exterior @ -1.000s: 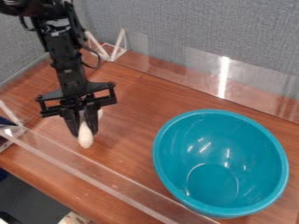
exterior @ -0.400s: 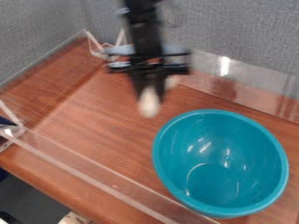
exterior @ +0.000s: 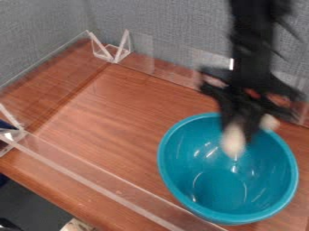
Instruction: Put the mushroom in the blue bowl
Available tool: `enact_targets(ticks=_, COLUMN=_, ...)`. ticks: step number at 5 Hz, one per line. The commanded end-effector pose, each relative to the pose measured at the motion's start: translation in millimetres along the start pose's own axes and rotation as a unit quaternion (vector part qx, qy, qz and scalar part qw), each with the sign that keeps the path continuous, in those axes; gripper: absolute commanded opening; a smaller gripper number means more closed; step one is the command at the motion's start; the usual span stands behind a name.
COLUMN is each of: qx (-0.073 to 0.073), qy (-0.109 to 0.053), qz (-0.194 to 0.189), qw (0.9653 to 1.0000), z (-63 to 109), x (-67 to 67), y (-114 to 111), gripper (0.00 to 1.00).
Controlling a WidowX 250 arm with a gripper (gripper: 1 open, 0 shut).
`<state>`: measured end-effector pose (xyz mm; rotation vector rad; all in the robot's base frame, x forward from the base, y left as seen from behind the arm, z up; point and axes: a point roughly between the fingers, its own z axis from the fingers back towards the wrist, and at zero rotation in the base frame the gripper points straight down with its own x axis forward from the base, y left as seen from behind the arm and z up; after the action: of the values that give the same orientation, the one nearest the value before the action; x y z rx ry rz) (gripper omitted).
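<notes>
Mushroom [exterior: 234, 141] looks pale and blurred above the glossy blue bowl [exterior: 227, 185].

The robot's arm [exterior: 251, 54] is black and angular.
</notes>
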<state>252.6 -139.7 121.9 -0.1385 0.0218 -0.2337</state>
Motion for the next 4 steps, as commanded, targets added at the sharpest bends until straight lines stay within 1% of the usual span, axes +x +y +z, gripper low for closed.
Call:
enact_targets(ticks=1, qx=-0.006, qy=-0.011, qz=-0.010, qw=0.9999, z=-10.6, x=0.3, y=-3, gripper=0.00)
enact_targets(ticks=2, qx=0.000, qy=-0.015, qz=0.009, qw=0.9998, z=-0.1, x=-9.0, y=23, gripper=0.00)
enact_targets(ticks=3, qx=0.001, qy=-0.015, qz=0.015, qw=0.9998, z=0.4, x=-9.0, y=27, gripper=0.00)
enact_targets(ticks=4, qx=0.002, qy=-0.013, qz=0.018, qw=0.9998, z=-2.8, x=-9.3, y=29, gripper=0.00)
